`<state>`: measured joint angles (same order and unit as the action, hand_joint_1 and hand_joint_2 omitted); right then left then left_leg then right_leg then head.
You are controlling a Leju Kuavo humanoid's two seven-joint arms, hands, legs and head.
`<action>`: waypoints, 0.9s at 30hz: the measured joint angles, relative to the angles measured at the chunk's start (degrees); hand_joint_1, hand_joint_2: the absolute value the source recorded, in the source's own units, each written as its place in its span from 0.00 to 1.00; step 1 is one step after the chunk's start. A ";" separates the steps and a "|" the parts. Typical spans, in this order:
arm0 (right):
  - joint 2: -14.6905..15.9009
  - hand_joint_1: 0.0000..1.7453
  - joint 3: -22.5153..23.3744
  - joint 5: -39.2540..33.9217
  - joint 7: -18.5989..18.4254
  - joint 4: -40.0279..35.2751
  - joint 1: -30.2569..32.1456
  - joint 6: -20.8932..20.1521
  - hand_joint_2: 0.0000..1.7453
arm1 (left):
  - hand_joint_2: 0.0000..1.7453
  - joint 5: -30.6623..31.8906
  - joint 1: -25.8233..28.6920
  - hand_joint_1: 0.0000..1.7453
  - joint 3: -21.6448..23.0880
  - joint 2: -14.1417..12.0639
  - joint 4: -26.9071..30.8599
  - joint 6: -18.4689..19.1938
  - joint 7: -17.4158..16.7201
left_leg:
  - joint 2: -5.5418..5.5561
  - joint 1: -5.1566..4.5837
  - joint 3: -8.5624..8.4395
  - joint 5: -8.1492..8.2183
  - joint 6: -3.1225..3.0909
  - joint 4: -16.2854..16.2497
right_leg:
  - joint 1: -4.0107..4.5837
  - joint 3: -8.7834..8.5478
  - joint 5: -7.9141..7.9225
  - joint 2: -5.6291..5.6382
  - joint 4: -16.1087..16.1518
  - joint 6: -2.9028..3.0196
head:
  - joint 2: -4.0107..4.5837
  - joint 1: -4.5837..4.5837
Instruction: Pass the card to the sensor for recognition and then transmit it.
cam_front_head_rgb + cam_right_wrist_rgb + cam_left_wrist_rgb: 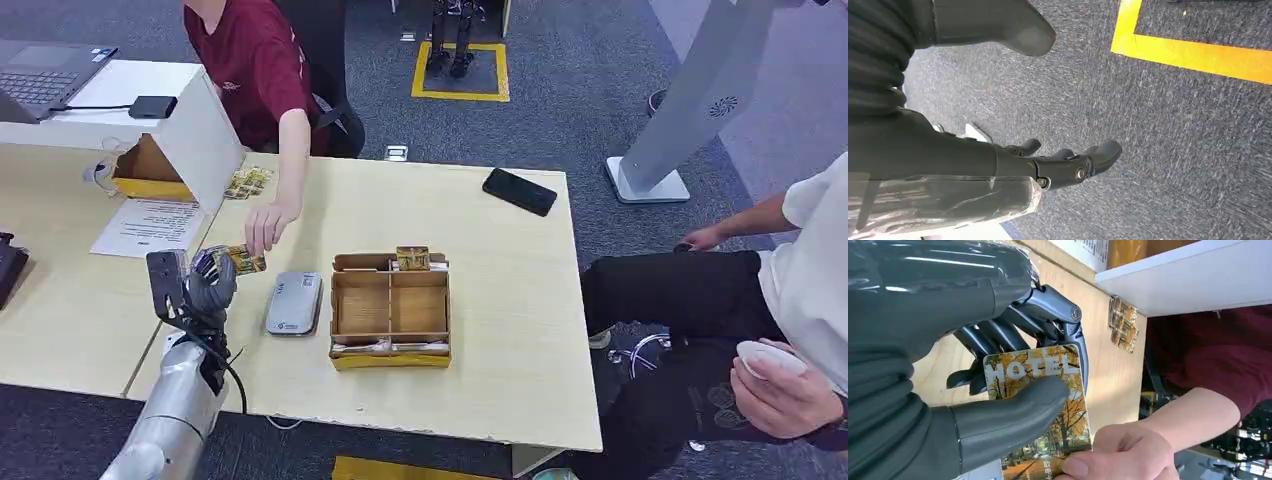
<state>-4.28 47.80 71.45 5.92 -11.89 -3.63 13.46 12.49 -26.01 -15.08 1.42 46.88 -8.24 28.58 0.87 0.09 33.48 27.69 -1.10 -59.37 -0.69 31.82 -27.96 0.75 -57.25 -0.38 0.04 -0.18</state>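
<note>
left hand (207,285): raised over table (500,300), thumb and fingers pinching card (1040,405) | card: in that hand, far end at its 2 o'clock taken by person's hand (262,228) | sensor (294,302): just beside at 4 o'clock | right hand (1068,162): over carpet, fingers apart, holding nothing

Card (1040,415): orange-yellow autumn trees, white "HOTEL" lettering; held by dark grey fingers (998,332). Sensor (294,302): silver-grey; divided box (390,310): tan with yellow base, on pale wood desk (500,270). Phone (519,191): black; person's shirt (250,60): maroon; carpet (1173,150): speckled grey, yellow stripe
</note>
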 joint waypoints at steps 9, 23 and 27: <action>0.00 0.00 -0.07 3.00 0.44 0.00 -0.35 -0.48 1.00 | 1.00 18.81 2.09 1.00 1.11 2.26 8.89 -26.89 10.63 | -0.02 -0.01 0.02 0.01 -0.01 0.00 | -0.01 0.01 0.00 0.02 0.01 0.00 | 0.00 0.00; 0.00 0.00 -0.22 4.02 0.42 0.00 -0.67 -0.85 1.00 | 1.00 27.48 3.96 0.00 0.48 4.83 17.14 -31.60 11.44 | 0.01 0.00 0.01 0.00 0.00 0.00 | 0.01 0.01 0.01 0.00 0.00 0.01 | 0.00 0.00; 0.00 0.00 -0.15 4.11 0.42 0.00 -0.68 -0.83 1.00 | 1.00 23.57 3.78 0.00 0.52 4.55 16.66 -31.19 11.02 | 0.00 0.00 0.01 0.00 0.00 0.00 | 0.00 0.02 0.01 0.01 0.00 0.01 | 0.00 0.00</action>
<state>-4.28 47.65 75.56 6.34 -11.89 -4.31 12.63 36.06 -22.23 -14.56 5.97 63.54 -39.43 39.60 0.87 0.09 33.49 27.69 -1.10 -59.37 -0.69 31.84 -27.95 0.77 -57.25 -0.38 0.04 -0.17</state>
